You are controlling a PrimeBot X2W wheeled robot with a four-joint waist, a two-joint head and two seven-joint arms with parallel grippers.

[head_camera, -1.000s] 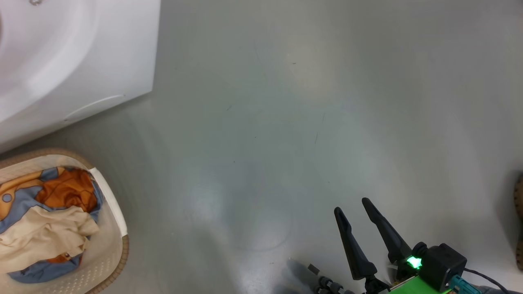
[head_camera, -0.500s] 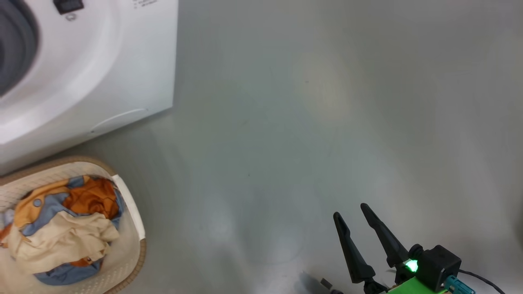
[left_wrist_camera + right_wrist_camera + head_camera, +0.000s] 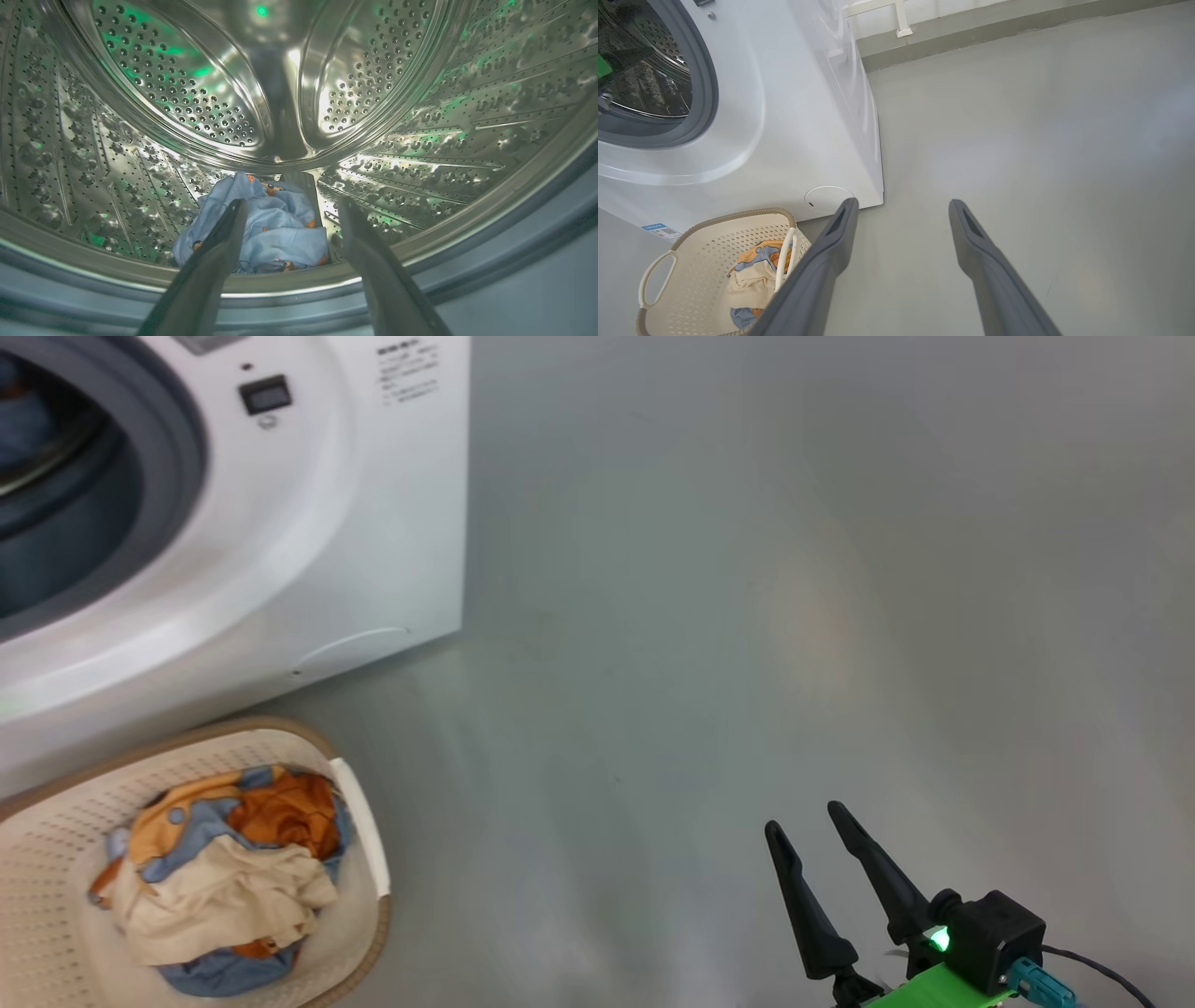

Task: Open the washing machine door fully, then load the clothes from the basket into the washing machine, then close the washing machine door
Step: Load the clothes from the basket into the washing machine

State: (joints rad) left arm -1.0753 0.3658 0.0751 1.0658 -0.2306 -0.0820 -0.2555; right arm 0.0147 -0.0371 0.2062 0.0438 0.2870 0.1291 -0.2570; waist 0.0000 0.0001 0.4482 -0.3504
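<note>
The white washing machine [image 3: 373, 523] stands at the upper left, its grey gasket [image 3: 182, 448] and drum mouth uncovered; the washing machine door is out of view. In the left wrist view my left gripper [image 3: 292, 205] is open and empty at the drum's mouth, above a light blue garment [image 3: 280, 228] lying on the steel drum [image 3: 187, 93] floor. The cream basket [image 3: 56, 821] sits on the floor before the machine and holds cream, orange and blue clothes [image 3: 224, 887]. My right gripper [image 3: 800, 817] hovers open over bare floor, well right of the basket [image 3: 714, 228].
Grey floor [image 3: 747, 616] spreads to the right of the machine. A round cap [image 3: 829, 198] and a blue label [image 3: 661, 229] mark the machine's lower front. A wall base with a white bracket [image 3: 901, 23] runs behind the machine.
The head camera has swung, so the machine's mouth and the basket now show further right and lower. The right gripper keeps its open pose.
</note>
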